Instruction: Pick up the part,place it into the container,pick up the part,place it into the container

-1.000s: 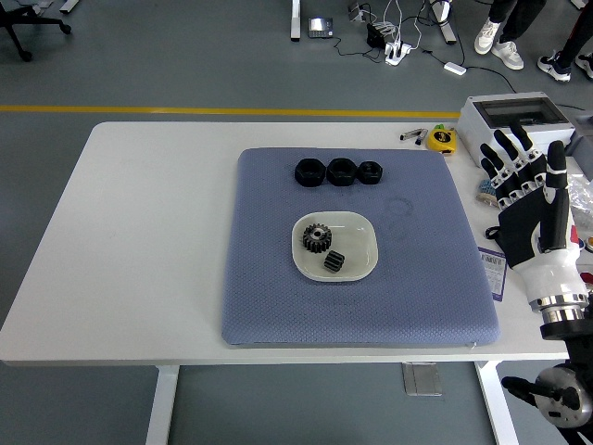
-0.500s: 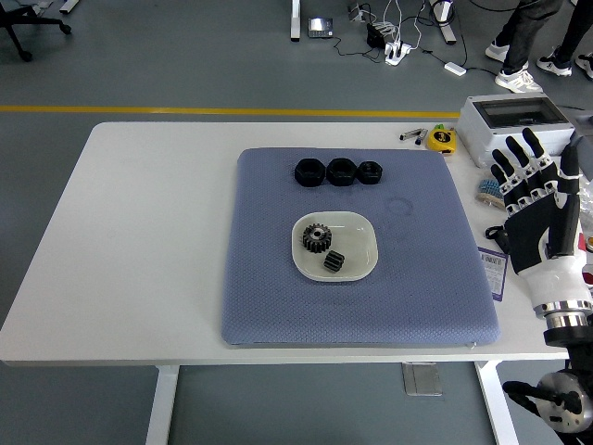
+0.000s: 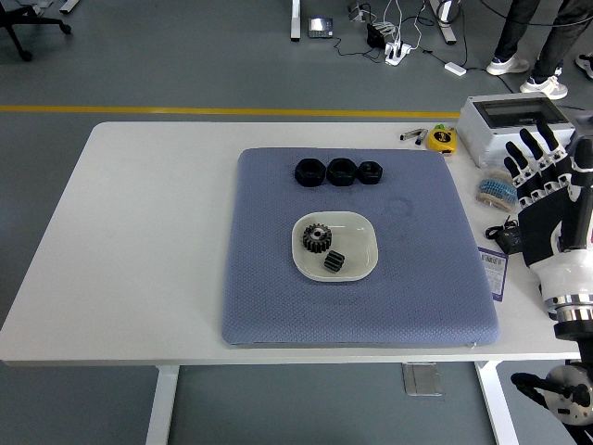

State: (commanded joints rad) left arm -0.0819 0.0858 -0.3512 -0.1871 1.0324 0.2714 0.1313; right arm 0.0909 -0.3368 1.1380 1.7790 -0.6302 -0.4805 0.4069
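**Head view: right hand raised and empty at the table's right edge, two gears in the dish**

Head view shows the robot's right hand (image 3: pixel 548 199), black fingers on a black palm and white wrist, held upright over the right edge of the white table (image 3: pixel 139 241). Its fingers are extended and slightly spread, with nothing between them. The left arm does not appear.

Just beside the hand lie a small round spool of blue material (image 3: pixel 495 193), a small black object (image 3: pixel 508 235) and a printed card with a purple border (image 3: pixel 494 269), whose print is too small to read. Behind the hand stands a grey rectangular box with a clear lid (image 3: pixel 510 122), and left of the box a yellow tape measure (image 3: pixel 442 139) next to a small pen-like item (image 3: pixel 413 135), possibly a marker.

Further left, a square blue-grey textured mat (image 3: pixel 278 287) covers the table's middle. Near its centre sits the container, a white rounded-square dish (image 3: pixel 359 243). Inside it lie two parts: a dark metal toothed gear lying flat (image 3: pixel 317 237) toward the dish's left, and a smaller black gear on its side (image 3: pixel 334 262) just in front of it, close by or touching.

At the mat's far edge three black hexagonal nuts (image 3: pixel 341 171) stand in a row, side by side, well apart from the dish.

On the grey floor beyond the table, a person's legs and shoes (image 3: pixel 536 85) show at the top right.
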